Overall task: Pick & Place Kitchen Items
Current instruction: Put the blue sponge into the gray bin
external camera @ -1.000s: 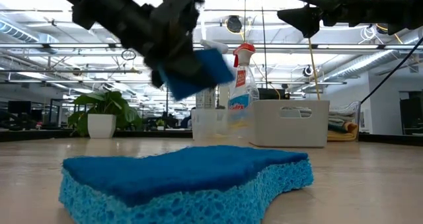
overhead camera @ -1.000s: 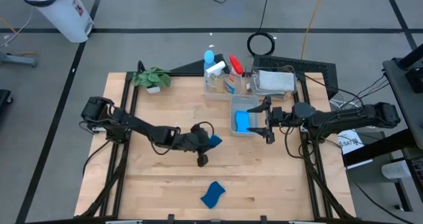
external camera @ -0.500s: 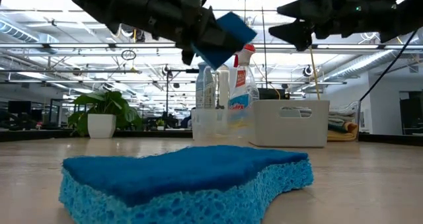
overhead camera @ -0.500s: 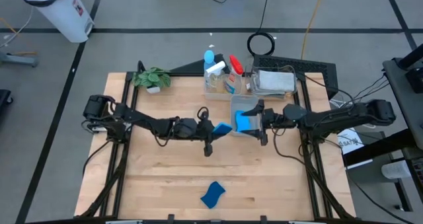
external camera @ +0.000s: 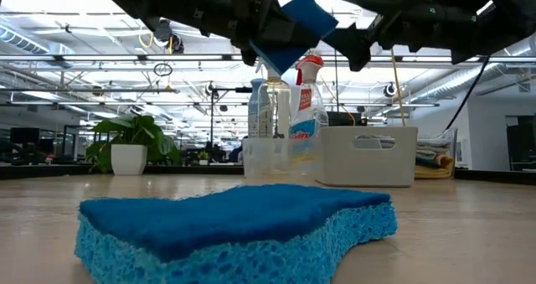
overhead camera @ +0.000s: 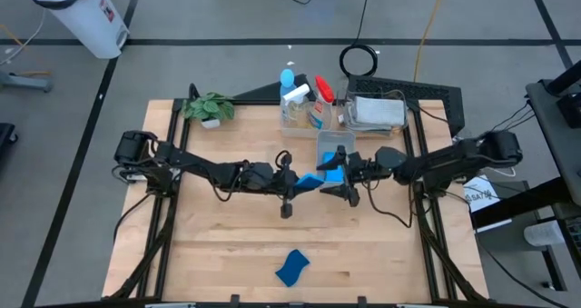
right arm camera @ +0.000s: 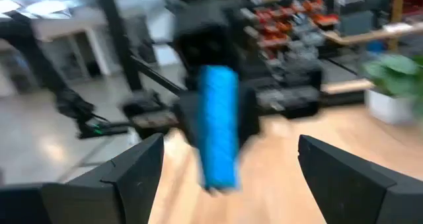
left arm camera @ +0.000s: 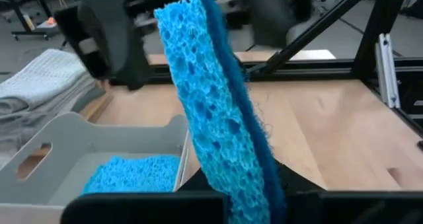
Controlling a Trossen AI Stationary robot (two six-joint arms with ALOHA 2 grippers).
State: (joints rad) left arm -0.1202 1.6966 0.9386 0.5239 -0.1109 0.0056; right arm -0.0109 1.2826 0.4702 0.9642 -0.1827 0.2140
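A wavy blue sponge [overhead camera: 310,180] hangs above the table's middle, with my left gripper [overhead camera: 296,183] shut on it. In the left wrist view the sponge [left arm camera: 211,112] stands on edge. My right gripper [overhead camera: 338,179] faces it from the right, open, its fingers [right arm camera: 135,171] spread wide just short of the sponge's free end [right arm camera: 218,125] and touching nothing. A second sponge [overhead camera: 291,267] lies flat on the table near the front edge, large in the low view [external camera: 234,225]. A third sponge [left arm camera: 135,174] lies in the white bin [overhead camera: 334,150]. My left gripper pinches the sponge's near end [left arm camera: 246,187] between its two fingers, on the two broad faces. The fingers come about level from the table's left. The sponge juts out past them toward the right gripper, on edge and lifted clear of the table.
A bin with spray bottles [overhead camera: 300,104] and a bin of folded cloths [overhead camera: 377,113] stand at the far edge. A potted plant [overhead camera: 209,108] sits at the far left. Bare wood [overhead camera: 218,244] lies at the front left.
My left gripper has risen and gone toward the table's right with the sponge, tilting up toward level. My right gripper has come toward the left, up to the sponge, staying open.
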